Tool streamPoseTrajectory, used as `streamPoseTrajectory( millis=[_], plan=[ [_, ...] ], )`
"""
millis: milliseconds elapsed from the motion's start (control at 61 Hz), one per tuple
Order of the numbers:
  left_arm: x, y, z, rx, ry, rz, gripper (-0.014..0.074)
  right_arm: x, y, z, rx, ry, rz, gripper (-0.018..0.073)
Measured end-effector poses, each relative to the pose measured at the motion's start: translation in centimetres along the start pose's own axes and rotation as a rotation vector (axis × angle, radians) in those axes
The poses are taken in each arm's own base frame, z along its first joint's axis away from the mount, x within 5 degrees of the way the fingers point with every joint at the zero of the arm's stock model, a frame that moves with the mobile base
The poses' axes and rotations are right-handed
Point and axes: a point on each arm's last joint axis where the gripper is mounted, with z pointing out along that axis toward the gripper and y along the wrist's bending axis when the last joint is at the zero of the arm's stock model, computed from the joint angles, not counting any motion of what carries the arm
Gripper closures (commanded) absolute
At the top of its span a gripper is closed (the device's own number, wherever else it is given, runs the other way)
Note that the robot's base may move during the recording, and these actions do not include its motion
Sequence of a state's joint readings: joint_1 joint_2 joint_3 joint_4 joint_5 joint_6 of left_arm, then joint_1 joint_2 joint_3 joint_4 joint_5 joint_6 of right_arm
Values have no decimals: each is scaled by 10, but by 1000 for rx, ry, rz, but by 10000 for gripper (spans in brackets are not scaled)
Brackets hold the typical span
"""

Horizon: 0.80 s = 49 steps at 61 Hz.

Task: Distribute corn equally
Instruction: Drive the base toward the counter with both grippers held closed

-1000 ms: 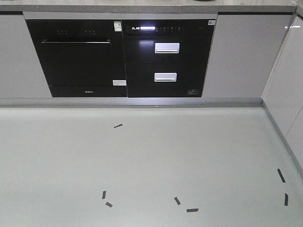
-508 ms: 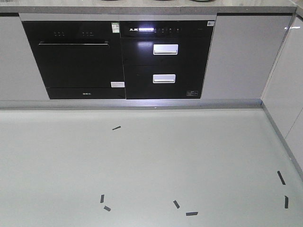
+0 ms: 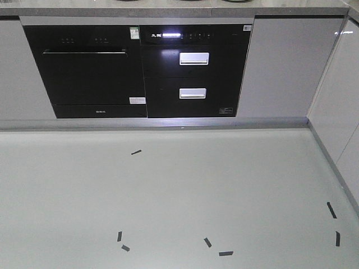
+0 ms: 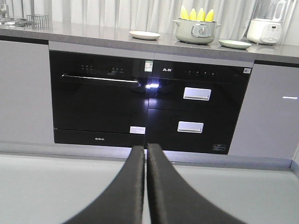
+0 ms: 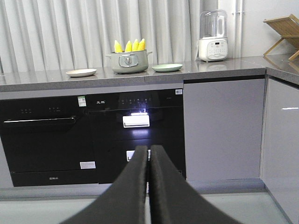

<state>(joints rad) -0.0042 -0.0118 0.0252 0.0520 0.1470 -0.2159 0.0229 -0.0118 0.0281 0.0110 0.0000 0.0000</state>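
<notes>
Several yellow corn point(image 4: 196, 14) cobs stand upright in a grey-green pot point(image 4: 196, 31) on the grey countertop, far ahead of both arms. The right wrist view also shows the corn point(image 5: 129, 45) in the pot point(image 5: 128, 61). A white plate point(image 4: 144, 34) lies left of the pot and a pale green plate point(image 4: 235, 44) lies right of it, both empty. My left gripper point(image 4: 145, 148) is shut with nothing in it, well above the floor. My right gripper point(image 5: 149, 149) is likewise shut and holds nothing. Neither gripper shows in the front view.
Under the counter sit a black oven point(image 3: 84, 70) and a black drawer unit point(image 3: 193, 70). A white blender point(image 5: 212, 37) and a wooden rack point(image 5: 282, 28) stand at the right. Cabinets point(image 3: 336, 112) wall off the right side. Black tape marks point(image 3: 226, 253) dot the pale floor.
In the front view the appliances and floor marks have drifted slightly left and down, so the base has moved a little relative to the counter.
</notes>
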Motion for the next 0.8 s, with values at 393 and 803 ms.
streamPoseTrajectory(
  millis=[393, 803],
  plan=[
    [0, 0, 0, 0, 0, 0, 603, 0, 0, 0, 0, 0, 0, 564],
    [0, 0, 0, 0, 0, 0, 603, 0, 0, 0, 0, 0, 0, 564]
  ],
)
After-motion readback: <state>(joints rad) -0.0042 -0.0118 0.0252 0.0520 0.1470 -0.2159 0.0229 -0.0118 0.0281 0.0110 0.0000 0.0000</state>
